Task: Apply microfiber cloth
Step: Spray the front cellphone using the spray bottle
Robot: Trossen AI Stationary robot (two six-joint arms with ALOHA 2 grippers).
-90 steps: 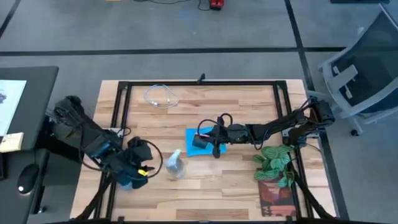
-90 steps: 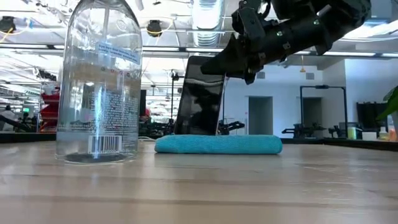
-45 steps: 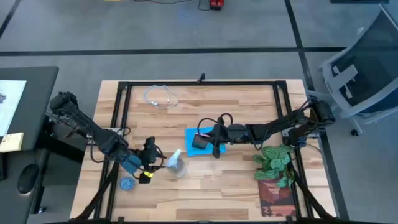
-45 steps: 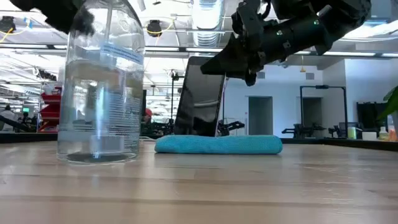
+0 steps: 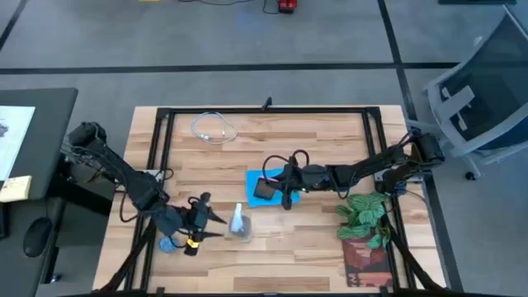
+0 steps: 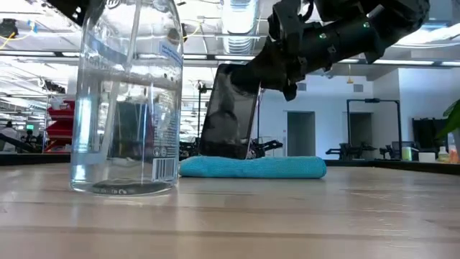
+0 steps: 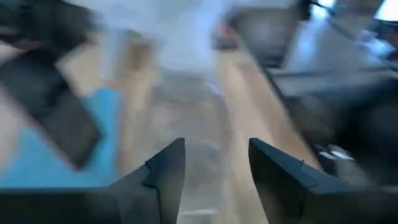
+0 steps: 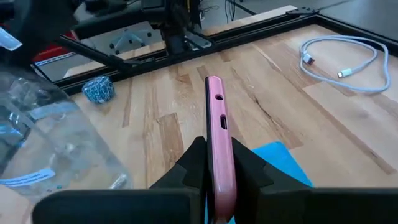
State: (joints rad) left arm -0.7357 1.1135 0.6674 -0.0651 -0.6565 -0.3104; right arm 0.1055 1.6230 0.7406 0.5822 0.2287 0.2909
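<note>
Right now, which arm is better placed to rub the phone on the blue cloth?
Right. Its gripper already holds the phone tilted on edge on the cloth. The left gripper is off by the clear bottle, fingers open.

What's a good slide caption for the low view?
Right tool holds a phone tilted above the microfiber cloth, clear bottle in front.

The high view looks straight down on the whole table (image 5: pixel 330 247) from well above. The low view sits at table height, very near a clear bottle (image 6: pixel 129 97), facing level across to the blue cloth (image 6: pixel 251 167) and the room behind. Each wrist view looks forward past its own fingers, close over the wood. All four views share the bottle and cloth.
</note>
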